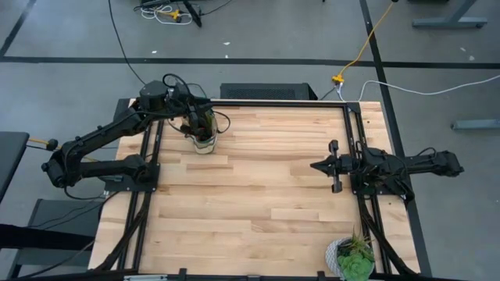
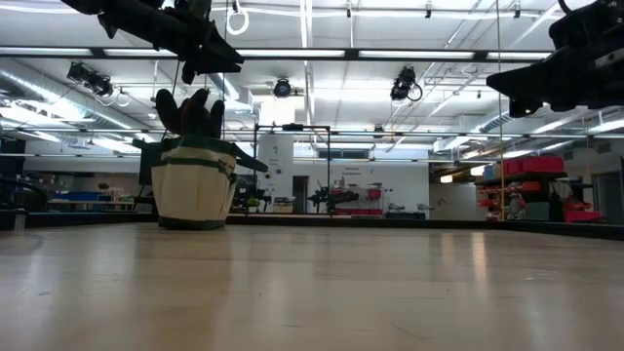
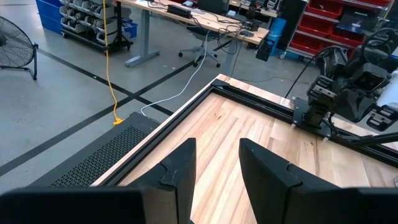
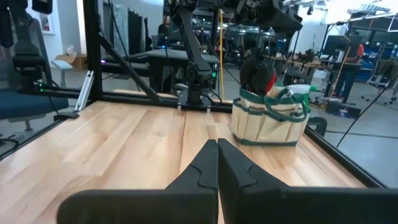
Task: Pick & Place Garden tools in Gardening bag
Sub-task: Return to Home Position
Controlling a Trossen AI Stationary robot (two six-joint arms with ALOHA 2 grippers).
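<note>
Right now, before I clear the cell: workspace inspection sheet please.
Surface: wooden table, no loose tools seen on it.
Job's things: gardening bag upright on the table's left part; a red-and-black glove and a green-and-white piece stick out of its top.
Clutter: potted plant at a right-hand table corner.
Grippers: left pincer partly open, above the bag; right pincer shut, empty, at the right edge.
Cables: yellow cable and white cable on the floor beyond the table.
Surroundings: fan, red shelving.
</note>
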